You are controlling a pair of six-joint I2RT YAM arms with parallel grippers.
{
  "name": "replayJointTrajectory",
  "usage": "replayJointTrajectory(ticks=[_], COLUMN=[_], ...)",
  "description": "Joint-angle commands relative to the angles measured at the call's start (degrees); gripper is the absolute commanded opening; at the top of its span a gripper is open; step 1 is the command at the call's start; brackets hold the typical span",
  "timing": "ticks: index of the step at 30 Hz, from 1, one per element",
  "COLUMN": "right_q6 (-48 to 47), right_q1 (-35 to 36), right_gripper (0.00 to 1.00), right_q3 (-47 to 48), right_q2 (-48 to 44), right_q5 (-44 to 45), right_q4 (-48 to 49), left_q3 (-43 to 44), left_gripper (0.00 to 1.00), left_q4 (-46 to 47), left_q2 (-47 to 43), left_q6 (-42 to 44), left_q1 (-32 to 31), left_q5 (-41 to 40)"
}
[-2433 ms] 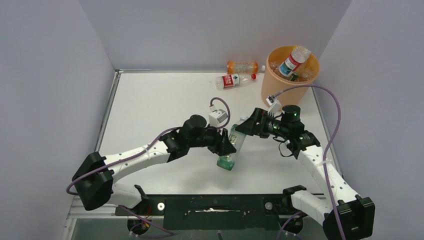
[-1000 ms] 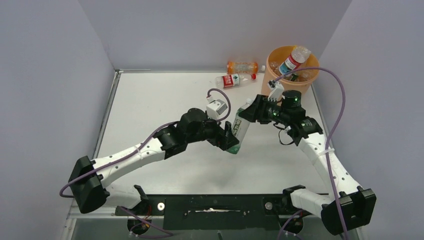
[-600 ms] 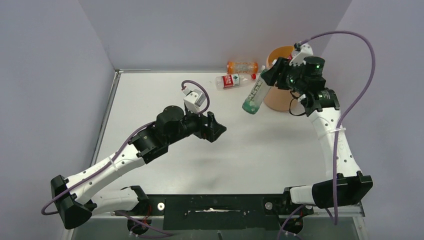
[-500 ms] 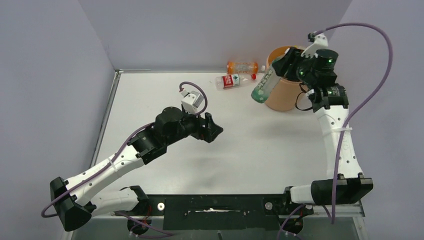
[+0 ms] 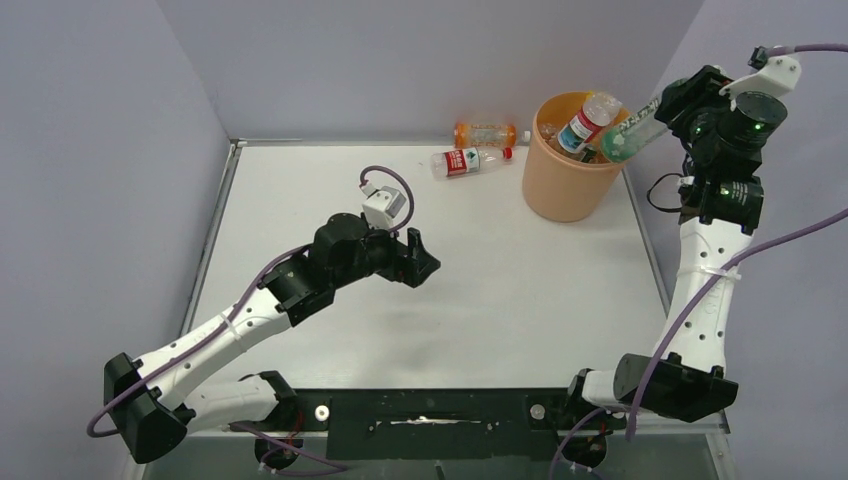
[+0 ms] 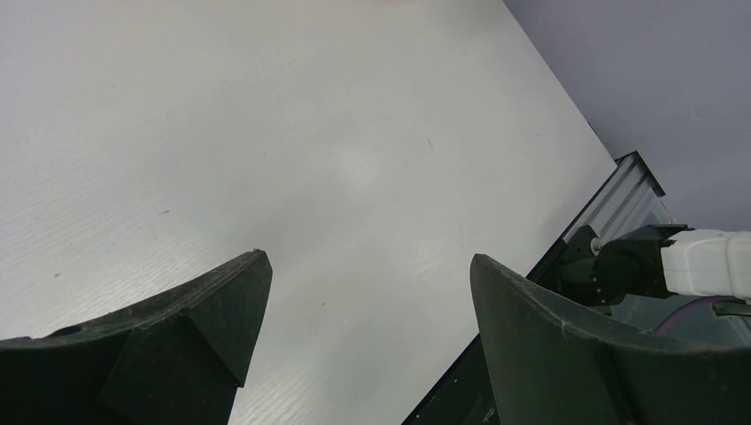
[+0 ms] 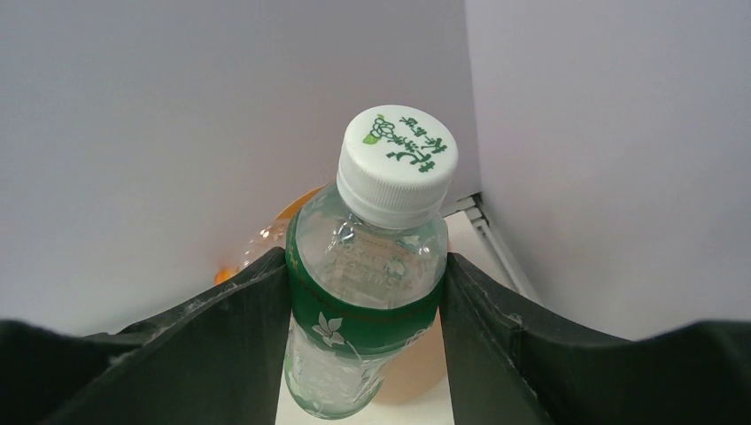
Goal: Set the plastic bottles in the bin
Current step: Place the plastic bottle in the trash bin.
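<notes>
White table (image 5: 300, 200) w/ 3 plain lavender walls (image 5: 400, 60): L, back, R.

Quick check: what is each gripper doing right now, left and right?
Left gripper: open, holding nothing.
Right gripper: shut on the green-labelled bottle.

The top camera sits high behind the arms, looking down and forward from well back. It takes in the whole table (image 5: 520, 300), the walls (image 5: 100, 150), the left arm (image 5: 250, 310) and the right arm (image 5: 705, 270).

The left wrist camera looks along the left gripper (image 6: 369, 258), tilted down at bare table from close in, towards the near right. The black rail (image 6: 620, 190) there also shows in the top view, as does what may be the right arm's base (image 6: 700, 261).

The right wrist camera, held high, looks along the right gripper (image 7: 365, 266) towards a corner of the walls. It is very near the bottle (image 7: 367, 292), which fills its middle. The bin (image 7: 412, 367) behind is shared with the top view.
</notes>
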Motion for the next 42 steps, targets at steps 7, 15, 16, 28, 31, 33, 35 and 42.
replayJointTrajectory(ticks=[7,15,16,28,31,33,35,42], right_q6=[4.22,6.65,6.89,9.63,9.51,9.14,8.39,5.72], right_q1=[-7.16,-7.44,-7.44,-6.79,-5.62,-4.63,-3.41,-0.20], right_gripper=[0.48,0.48,0.48,0.47,0.47,0.47,0.47,0.47], right_q3=[-1.29,-4.26,-4.67,-10.23,-10.99,-11.67,-12.36,-12.05], right_q2=[3.20,9.38,9.78,13.30,13.56,13.45,13.28,14.37], right_q5=[1.80,-3.18,-3.62,-10.78,-11.43,-11.44,-10.66,-7.02], right_q4=[14.76,22.64,23.28,28.34,28.53,28.64,28.45,25.22], left_q3=[2.11,0.90,0.60,-1.40,-1.63,-1.77,-1.86,-2.34], left_gripper=[0.83,0.83,0.83,0.83,0.83,0.83,0.83,0.83], left_q4=[1.65,1.26,1.30,2.25,2.43,2.72,2.82,3.01], left_q2=[1.26,-0.54,-0.86,-1.19,-0.95,-0.87,-0.82,-1.06], left_q6=[-0.25,-0.49,-0.54,-0.38,-0.30,-0.30,-0.30,-0.30], left_q1=[0.33,0.46,0.50,0.86,0.92,0.96,1.00,1.20], left_q5=[1.68,0.86,0.81,1.02,1.07,1.17,1.28,1.52])
